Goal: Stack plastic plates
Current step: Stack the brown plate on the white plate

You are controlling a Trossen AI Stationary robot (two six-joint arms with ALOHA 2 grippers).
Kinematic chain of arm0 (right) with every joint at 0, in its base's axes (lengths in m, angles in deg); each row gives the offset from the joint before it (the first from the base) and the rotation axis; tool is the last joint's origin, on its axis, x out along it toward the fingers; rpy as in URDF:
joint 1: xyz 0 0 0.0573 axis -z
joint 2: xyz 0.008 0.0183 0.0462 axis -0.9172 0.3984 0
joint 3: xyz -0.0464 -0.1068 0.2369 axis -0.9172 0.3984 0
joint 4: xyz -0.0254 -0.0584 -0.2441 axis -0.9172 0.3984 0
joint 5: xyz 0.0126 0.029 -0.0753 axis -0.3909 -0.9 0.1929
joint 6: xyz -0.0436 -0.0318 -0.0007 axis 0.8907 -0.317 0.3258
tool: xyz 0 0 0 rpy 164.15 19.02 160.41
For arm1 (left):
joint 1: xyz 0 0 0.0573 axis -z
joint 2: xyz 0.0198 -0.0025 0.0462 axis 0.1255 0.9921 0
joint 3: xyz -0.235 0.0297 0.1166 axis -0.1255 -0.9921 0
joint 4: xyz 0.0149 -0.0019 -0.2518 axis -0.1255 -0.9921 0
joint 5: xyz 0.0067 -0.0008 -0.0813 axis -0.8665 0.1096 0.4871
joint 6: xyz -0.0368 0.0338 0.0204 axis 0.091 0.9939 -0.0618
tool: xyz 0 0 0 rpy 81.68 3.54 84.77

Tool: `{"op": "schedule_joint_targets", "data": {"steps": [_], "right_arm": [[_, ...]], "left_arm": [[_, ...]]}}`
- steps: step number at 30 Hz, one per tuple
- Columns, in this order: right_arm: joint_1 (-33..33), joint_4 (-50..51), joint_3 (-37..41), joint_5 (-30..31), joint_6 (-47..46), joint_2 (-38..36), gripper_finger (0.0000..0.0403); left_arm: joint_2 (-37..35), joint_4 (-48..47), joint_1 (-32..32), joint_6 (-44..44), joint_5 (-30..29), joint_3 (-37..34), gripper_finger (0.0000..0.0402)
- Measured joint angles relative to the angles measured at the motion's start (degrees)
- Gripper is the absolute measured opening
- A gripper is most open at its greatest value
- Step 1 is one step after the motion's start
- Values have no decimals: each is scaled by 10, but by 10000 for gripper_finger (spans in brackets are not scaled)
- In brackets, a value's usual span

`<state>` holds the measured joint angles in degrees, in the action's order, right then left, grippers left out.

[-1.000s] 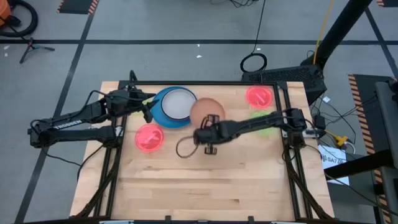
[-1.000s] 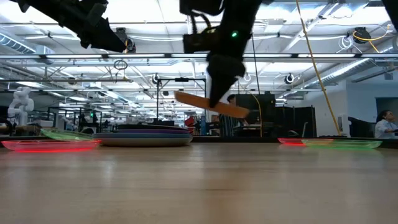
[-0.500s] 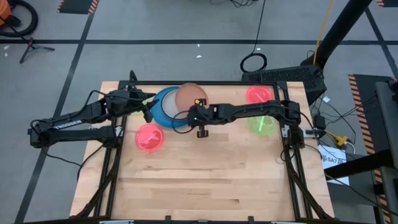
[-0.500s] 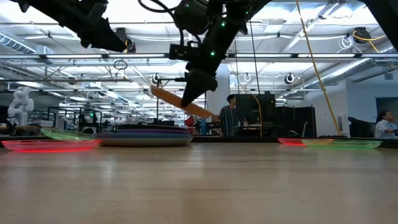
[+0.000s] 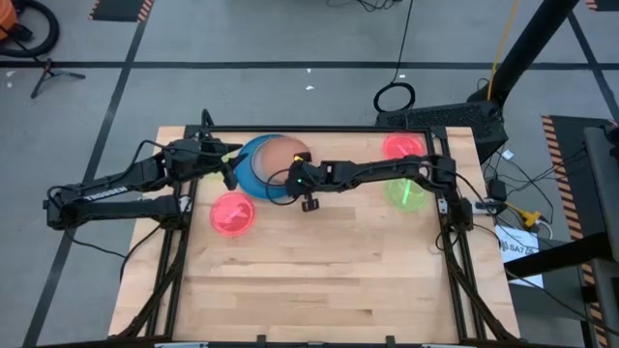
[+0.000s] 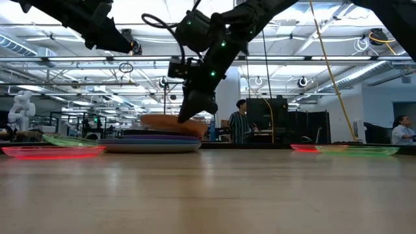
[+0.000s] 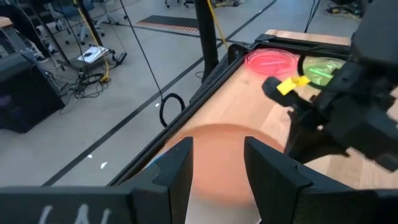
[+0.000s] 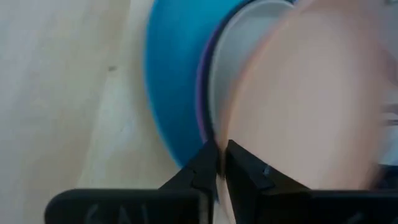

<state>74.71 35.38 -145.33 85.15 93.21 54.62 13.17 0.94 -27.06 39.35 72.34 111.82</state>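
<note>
A stack of plates [image 5: 253,172] stands at the table's far middle, with a large blue plate [image 8: 174,81] at the bottom and purple and grey plates [image 8: 239,56] on it. My right gripper [image 5: 296,178] is shut on a tan plate [image 5: 280,155] right over this stack. In the low view the tan plate [image 6: 172,122] lies almost level at the top of the stack [image 6: 153,142]. My left gripper [image 5: 230,174] waits open at the stack's left side, and its wrist view shows its fingers [image 7: 180,174] above the tan plate [image 7: 217,149]. My right gripper pinches the tan plate's rim [image 8: 231,134], on the side facing the table's right, between its two fingers [image 8: 205,165]. It comes slanting down from the right. The plate is nearly level over the stack; whether it rests on the grey plate I cannot tell.
A pink plate [image 5: 232,214] lies on the table near the stack's left. Another pink plate [image 5: 403,148] and a green plate [image 5: 406,193] lie toward the right edge under my right arm. A green plate [image 6: 68,140] shows at the left in the low view. A person [image 6: 239,123] stands behind the table.
My right gripper has carried the tan plate from the table's middle toward the far left, over the stack, and down. The plate hung tilted and high; now it is nearly level at the stack's top, covering the grey plate. My left arm has kept still.
</note>
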Motion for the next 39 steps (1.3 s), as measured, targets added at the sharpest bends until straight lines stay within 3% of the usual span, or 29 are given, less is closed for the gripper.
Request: {"op": "schedule_joint_targets", "data": {"steps": [13,18,28,34,39], "right_arm": [[-1,-14,0,55,-26,1,101],[-9,-16,0,81,-35,1,111],[6,-83,-15,126,-158,1,68],[52,-45,-15,228,-224,-7,9],[101,28,-15,228,-326,-8,7]], "left_arm": [[0,-1,0,9,0,0,149],[0,-1,0,8,0,0,149],[0,-3,0,4,0,0,149],[0,-6,0,2,0,0,149],[0,-22,0,6,0,0,149]]}}
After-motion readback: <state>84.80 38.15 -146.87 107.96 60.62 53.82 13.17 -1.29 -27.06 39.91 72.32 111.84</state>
